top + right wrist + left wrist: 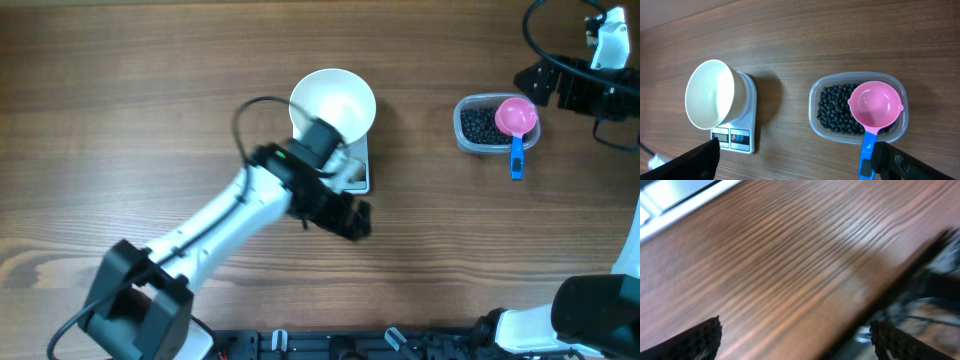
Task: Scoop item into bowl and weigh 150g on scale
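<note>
— Layout?
— Bowl, empty, on the scale; beads in the tub, scoop laid across. My left gripper and right gripper are spread, empty.
— Advice?
— I'd pinch the scoop's handle squarely, mid-length.

White bowl, white scale, black beans, clear tub, pink scoop with a blue handle, brown table streaked with darker wood grain.
</note>
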Available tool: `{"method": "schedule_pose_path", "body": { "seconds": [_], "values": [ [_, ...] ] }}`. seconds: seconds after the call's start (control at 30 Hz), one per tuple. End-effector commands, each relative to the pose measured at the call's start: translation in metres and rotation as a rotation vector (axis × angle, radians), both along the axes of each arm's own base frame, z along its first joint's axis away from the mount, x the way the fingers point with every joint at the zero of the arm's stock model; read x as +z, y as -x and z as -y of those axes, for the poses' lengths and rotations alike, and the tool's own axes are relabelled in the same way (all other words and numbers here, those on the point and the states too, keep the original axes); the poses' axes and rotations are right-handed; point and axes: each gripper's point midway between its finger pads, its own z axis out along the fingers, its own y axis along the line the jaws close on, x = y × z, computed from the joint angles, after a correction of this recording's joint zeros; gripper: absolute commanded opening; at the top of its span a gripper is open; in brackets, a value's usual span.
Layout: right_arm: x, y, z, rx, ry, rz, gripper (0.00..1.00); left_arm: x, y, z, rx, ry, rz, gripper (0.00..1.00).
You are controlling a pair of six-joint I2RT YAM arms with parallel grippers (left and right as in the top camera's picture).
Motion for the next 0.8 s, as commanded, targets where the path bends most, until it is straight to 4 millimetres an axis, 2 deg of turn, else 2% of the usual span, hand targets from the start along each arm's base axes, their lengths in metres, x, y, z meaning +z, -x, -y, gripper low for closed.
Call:
{"method": "schedule_pose_path", "body": {
  "seconds": [0.0,0.07,0.27,0.4,0.63,0.77],
  "values": [
    [-0.003,-0.002,-0.003,0.007,-0.027,-0.006,1.00,-0.003,-0.020,-0.001,-0.183,-0.151,0.309,1.00],
    [-0.003,-0.002,-0.003,0.006,-0.027,-0.006,1.00,-0.004,-0.021,0.006,-0.304,-0.150,0.385,1.00],
    [-0.003,-0.002,-0.003,0.007,-0.027,-0.006,1.00,-0.014,-0.028,0.008,-0.454,-0.167,0.445,1.00],
    [-0.003,-0.002,-0.003,0.006,-0.027,-0.006,1.00,-0.023,-0.032,0.012,-0.463,-0.169,0.445,1.00],
    [-0.003,-0.002,-0.003,0.007,-0.027,-0.006,1.00,-0.026,-0.037,0.017,-0.459,-0.163,0.467,1.00],
    [-0.003,-0.002,-0.003,0.006,-0.027,-0.006,1.00,-0.039,-0.037,0.016,-0.465,-0.184,0.442,1.00]
  ]
}}
